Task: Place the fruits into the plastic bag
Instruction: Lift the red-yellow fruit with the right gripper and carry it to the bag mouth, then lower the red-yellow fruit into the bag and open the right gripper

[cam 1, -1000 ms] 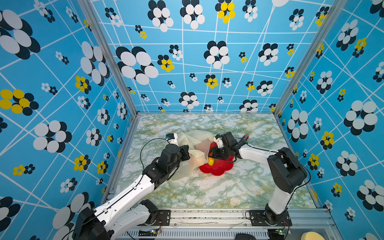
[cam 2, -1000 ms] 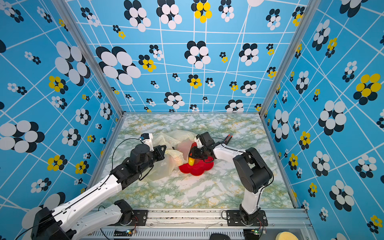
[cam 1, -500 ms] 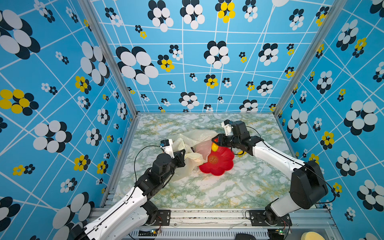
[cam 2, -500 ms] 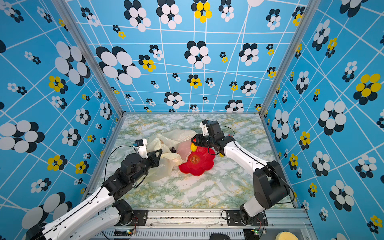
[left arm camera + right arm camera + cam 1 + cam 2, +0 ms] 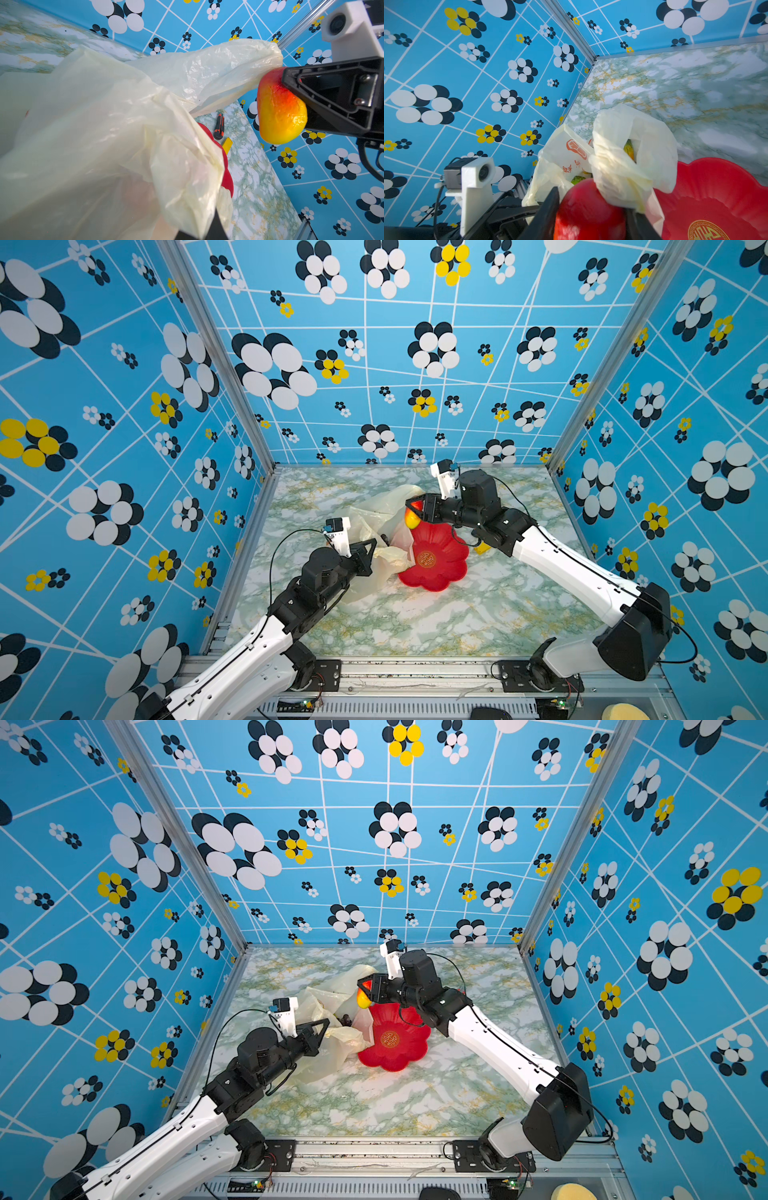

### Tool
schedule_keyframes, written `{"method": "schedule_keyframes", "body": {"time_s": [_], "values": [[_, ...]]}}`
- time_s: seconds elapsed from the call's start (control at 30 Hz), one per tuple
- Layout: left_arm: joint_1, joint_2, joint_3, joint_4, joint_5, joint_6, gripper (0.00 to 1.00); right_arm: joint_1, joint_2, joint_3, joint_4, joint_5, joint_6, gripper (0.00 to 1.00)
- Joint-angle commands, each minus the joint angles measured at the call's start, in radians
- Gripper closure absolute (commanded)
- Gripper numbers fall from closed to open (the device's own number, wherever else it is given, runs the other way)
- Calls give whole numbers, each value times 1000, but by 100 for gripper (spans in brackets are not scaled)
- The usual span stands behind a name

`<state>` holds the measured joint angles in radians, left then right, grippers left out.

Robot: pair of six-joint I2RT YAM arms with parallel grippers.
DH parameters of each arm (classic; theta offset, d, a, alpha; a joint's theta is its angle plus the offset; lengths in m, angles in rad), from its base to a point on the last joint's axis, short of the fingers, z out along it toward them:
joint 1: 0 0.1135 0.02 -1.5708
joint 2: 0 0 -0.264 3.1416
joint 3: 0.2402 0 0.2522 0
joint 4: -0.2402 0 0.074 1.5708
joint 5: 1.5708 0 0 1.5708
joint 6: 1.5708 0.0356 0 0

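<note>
I had the red-and-yellow toy fruit (image 5: 411, 519) grasped in the right gripper (image 5: 417, 511) at the mouth of the plastic bag (image 5: 376, 510), mid-frame in both top views. A green fruit (image 5: 578, 179) and dark fruits (image 5: 344, 1020) lay inside it. The left gripper (image 5: 377, 546) was clenched on the bag's edge, and the red flower-shaped plate (image 5: 440, 572) touched the bag at lower right.

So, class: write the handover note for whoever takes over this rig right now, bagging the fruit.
Left gripper: shut on the plastic bag's edge, holding the mouth up.
Right gripper: shut on a red-yellow fruit at the bag's mouth.
Done: dark grapes and green pieces already inside; no fruit shows on the red plate.
Left: release this fruit into the bag.
</note>
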<state>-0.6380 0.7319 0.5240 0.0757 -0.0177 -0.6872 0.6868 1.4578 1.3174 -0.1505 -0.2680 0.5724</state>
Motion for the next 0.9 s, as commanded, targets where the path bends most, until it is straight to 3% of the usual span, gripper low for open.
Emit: {"method": "schedule_keyframes", "body": {"time_s": [0.0, 0.37, 0.7, 0.87], "values": [[-3, -32, -21, 11, 4, 22, 100, 2, 32, 40, -20, -27, 18, 63], [-3, -66, -22, -27, -4, 11, 100, 40, 55, -19, 85, -3, 26, 63], [-2, -89, 31, -78, -21, 21, 100, 157, 309, 140, 121, -4, 11, 64], [1, -171, 21, -127, -97, 57, 100, 209, 378, 195, 95, -32, 2, 52]]}}
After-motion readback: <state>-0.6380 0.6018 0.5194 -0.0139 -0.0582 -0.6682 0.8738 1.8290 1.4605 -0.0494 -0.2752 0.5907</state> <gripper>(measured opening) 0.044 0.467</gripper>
